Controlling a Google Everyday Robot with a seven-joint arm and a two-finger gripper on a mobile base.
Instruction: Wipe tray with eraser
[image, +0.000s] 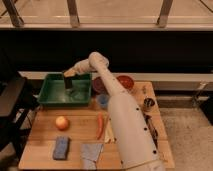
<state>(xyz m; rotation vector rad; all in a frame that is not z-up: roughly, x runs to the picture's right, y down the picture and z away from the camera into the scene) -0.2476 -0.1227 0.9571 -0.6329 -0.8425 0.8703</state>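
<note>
The green tray (52, 95) lies at the back left of the wooden table. My white arm rises from the lower right, bends over the table and reaches left across the tray's back part. At its end, my gripper (69, 76) is shut on the eraser (68, 83), a small dark block hanging from it. The eraser is over the tray's middle, close to the back rim. Whether it touches the tray floor I cannot tell.
A blue cup (103, 101), a dark bowl (99, 85) and a red bowl (125, 81) stand right of the tray. In front lie an orange fruit (62, 122), a red carrot-like stick (99, 125), a blue sponge (61, 148) and a grey cloth (91, 151). A small can (148, 104) stands at the right edge.
</note>
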